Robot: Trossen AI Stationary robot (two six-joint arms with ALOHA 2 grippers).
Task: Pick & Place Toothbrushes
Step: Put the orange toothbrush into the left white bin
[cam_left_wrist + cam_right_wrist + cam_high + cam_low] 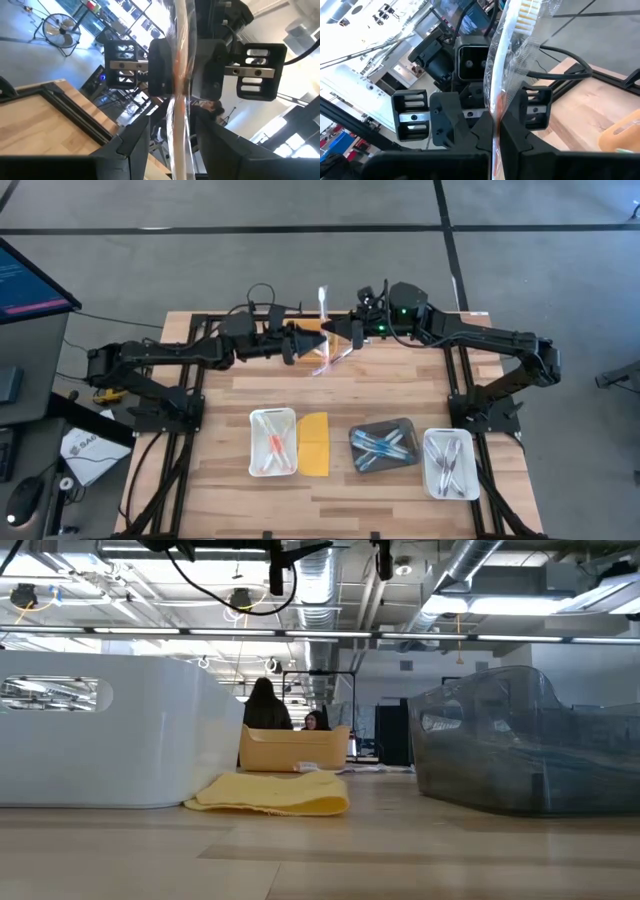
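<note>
A toothbrush in a clear wrapper (326, 330) hangs in the air over the far middle of the table, between my two grippers. Its bristle head (527, 12) points toward the far side. My right gripper (494, 132) comes in from the right and is shut on it. My left gripper (170, 145) faces it from the left, open, one finger on each side of the wrapper (180, 150). I cannot tell whether those fingers touch it. My right gripper pinches the wrapped toothbrush at about mid-handle (495, 112) between its two fingers. The fingers come roughly level from the table's right and lie across the handle. The toothbrush is lifted clear of the table, and loose wrapper trails past both ends.
Near the front edge stand a white tray (272, 442) with a pink-orange toothbrush, a flat yellow cloth (314, 444), a grey tray (384, 446) with blue toothbrushes and a white tray (450, 463) with pale ones. Bare wood lies between the trays and the grippers.
</note>
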